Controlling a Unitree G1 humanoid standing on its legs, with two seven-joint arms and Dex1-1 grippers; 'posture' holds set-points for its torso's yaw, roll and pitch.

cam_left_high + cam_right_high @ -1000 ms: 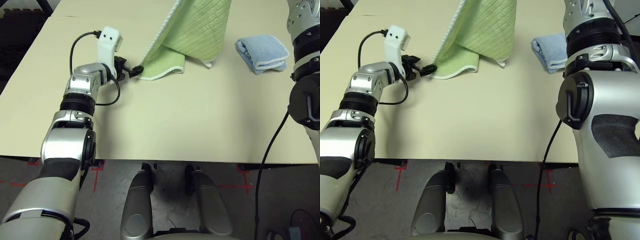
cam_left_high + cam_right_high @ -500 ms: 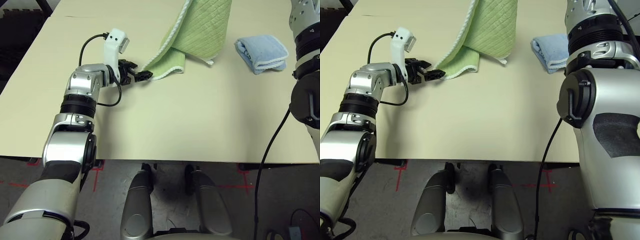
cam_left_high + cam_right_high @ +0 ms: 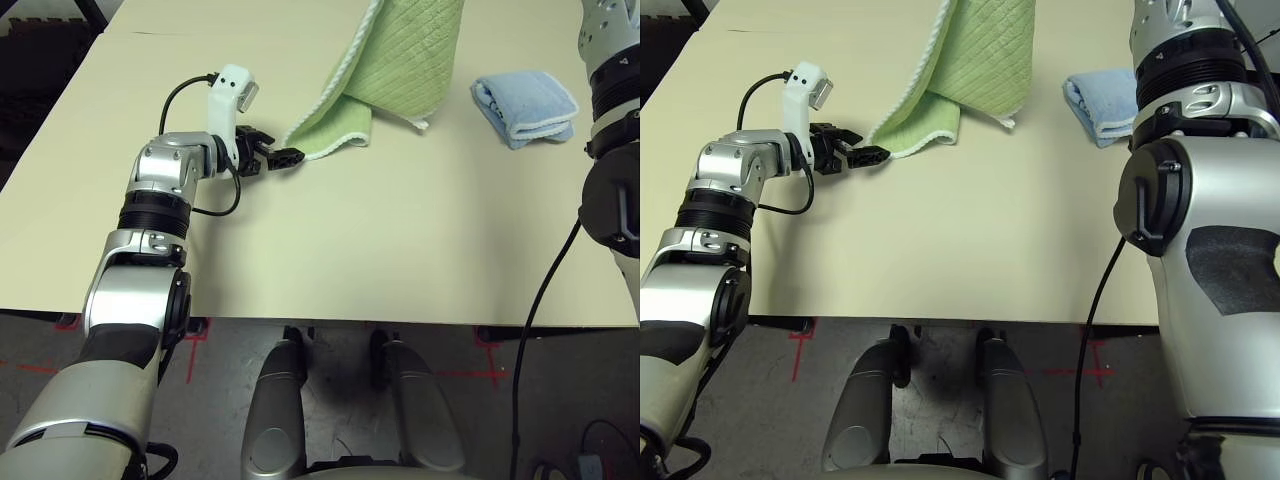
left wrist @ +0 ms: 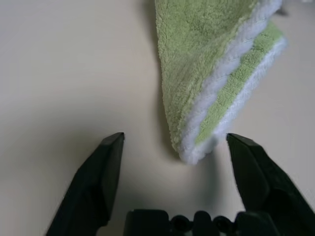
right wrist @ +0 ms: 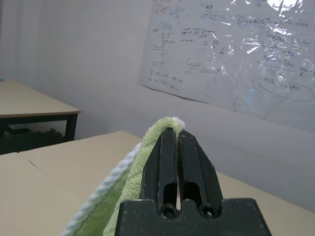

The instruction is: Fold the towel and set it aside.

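Observation:
The light green towel with white edging hangs from above, its lower corner resting on the table. My right gripper is shut on the towel's upper edge, holding it up. My left gripper lies low over the table at the towel's lower left corner, open. In the left wrist view that corner sits between my two black fingers, touching neither.
A smaller folded light blue towel lies on the table to the right of the green one. The beige table has bare surface in front. A whiteboard and another table stand behind.
My left gripper slid right along the table after the towel's lower corner and now brackets it. The towel's lower edge shifted slightly right. The right gripper keeps its hold.

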